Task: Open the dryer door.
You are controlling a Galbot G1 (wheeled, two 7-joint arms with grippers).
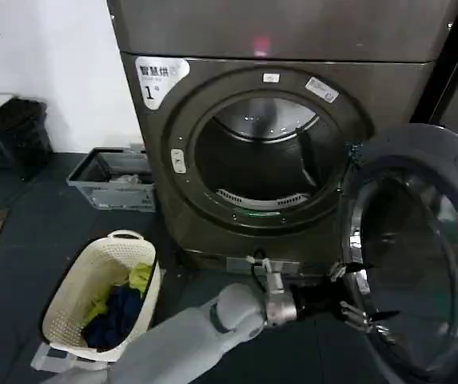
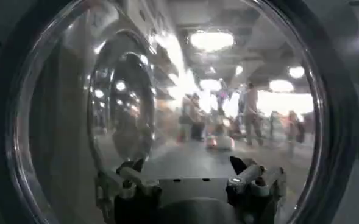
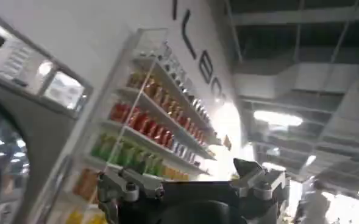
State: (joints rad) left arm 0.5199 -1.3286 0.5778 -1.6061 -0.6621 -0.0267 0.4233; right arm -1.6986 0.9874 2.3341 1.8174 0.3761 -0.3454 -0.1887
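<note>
Though glass-close, dryer door (image 1: pixel 420 248) ajar

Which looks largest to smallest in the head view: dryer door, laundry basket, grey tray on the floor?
1. The dryer door, swung open; it sits nearer the camera, which inflates it.
2. The laundry basket.
3. The grey tray, farther back, so its true size is unsure.

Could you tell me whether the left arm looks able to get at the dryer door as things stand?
Probably yes. The left gripper is already at the inner side of the dryer door, which stands swung wide open beside the drum opening, and nothing lies between them. The laundry basket sits well off to the side.
</note>
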